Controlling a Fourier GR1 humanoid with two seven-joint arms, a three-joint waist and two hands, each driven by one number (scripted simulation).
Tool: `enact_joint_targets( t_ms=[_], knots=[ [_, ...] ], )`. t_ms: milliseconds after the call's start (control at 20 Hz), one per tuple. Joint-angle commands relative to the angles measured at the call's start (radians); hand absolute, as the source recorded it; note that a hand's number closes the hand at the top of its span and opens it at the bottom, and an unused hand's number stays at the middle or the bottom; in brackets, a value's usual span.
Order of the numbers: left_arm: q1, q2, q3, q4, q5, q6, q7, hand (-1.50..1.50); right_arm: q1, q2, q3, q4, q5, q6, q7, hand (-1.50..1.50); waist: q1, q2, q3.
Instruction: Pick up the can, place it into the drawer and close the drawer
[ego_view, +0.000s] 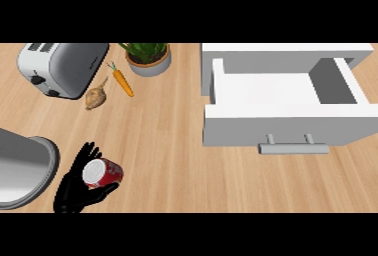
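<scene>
Lower left of frame: left hand (76, 192) open beside red can (102, 173). Rigid, light, smooth-walled (likely slippery); hold its sidewall mid-height.

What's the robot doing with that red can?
The robot's left hand is open beside the red can, down at the near left of the wooden counter. The white drawer on the right is pulled open with nothing showing inside, so the can hasn't gone in yet. The other hand is out of view. A toaster, carrot and potted plant sit at the back.
</scene>
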Motion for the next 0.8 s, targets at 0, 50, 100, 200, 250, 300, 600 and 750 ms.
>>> enact_joint_targets(
  t_ms=[0, 50, 100, 200, 250, 300, 600, 750],
  knots=[
    [-0.008, -0.015, -0.004, -0.009, 0.043, -0.031, 0.034, 1.50, 0.084, -0.024, -0.076, -0.075, -0.142, 0.030, 0.055, -1.50, -0.007, 0.000, -0.003],
    [-0.001, -0.001, -0.021, 0.038, 0.026, -0.063, -0.015, 1.50, -0.009, 0.003, -0.016, 0.016, -0.012, 0.039, 0.002, -1.50, 0.000, 0.002, -0.003],
    [0.014, 0.014, -0.017, -0.048, 0.078, -0.116, 0.088, 1.50, -0.014, -0.006, -0.029, 0.041, -0.029, 0.025, 0.002, -1.50, 0.003, 0.001, -0.003],
    [-0.036, -0.008, -0.040, 0.008, 0.054, -0.094, 0.080, 1.50, 0.072, -0.003, -0.059, -0.056, -0.120, 0.048, 0.055, -1.50, -0.007, 0.001, -0.003],
    [0.000, -0.033, -0.071, -0.119, 0.069, -0.085, 0.154, 1.50, -0.014, 0.023, -0.001, 0.005, 0.000, 0.030, 0.023, -1.50, 0.005, 0.001, -0.002],
    [-0.062, 0.001, -0.045, -0.027, 0.071, -0.116, 0.085, 1.50, 0.038, -0.014, -0.061, 0.033, -0.107, 0.077, 0.022, -1.50, -0.004, 0.001, -0.003],
    [-0.101, -0.080, -0.090, -0.130, 0.080, -0.033, 0.125, 1.50, -0.001, 0.028, 0.037, -0.025, 0.007, -0.030, 0.007, -1.50, -0.001, 0.003, -0.003],
    [-0.176, -0.081, -0.086, -0.117, 0.120, 0.082, 0.145, 1.50, 0.060, 0.028, -0.063, -0.023, -0.098, 0.051, 0.024, -1.50, -0.008, 0.002, -0.003]
  ],
)
